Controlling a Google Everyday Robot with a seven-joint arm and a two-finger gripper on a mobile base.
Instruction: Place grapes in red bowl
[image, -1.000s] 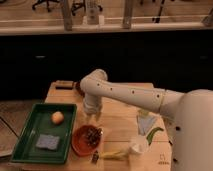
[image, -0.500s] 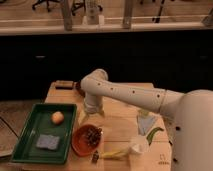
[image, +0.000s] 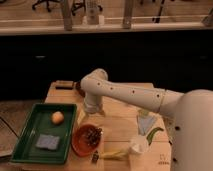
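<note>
The grapes (image: 92, 134), a small dark cluster, lie inside the red bowl (image: 79, 142), which sits on the wooden table near its front edge. My gripper (image: 93, 115) hangs pointing down just behind and above the bowl, apart from the grapes. Its fingers look spread and hold nothing. My white arm (image: 130, 95) reaches in from the right.
A green tray (image: 30, 127) left of the bowl holds an orange-yellow fruit (image: 57, 117) and a blue sponge (image: 48, 142). A white cup (image: 138, 145), a yellow peel-like item (image: 114, 154) and a green item (image: 153, 133) lie to the right. A brown object (image: 63, 84) sits at the back.
</note>
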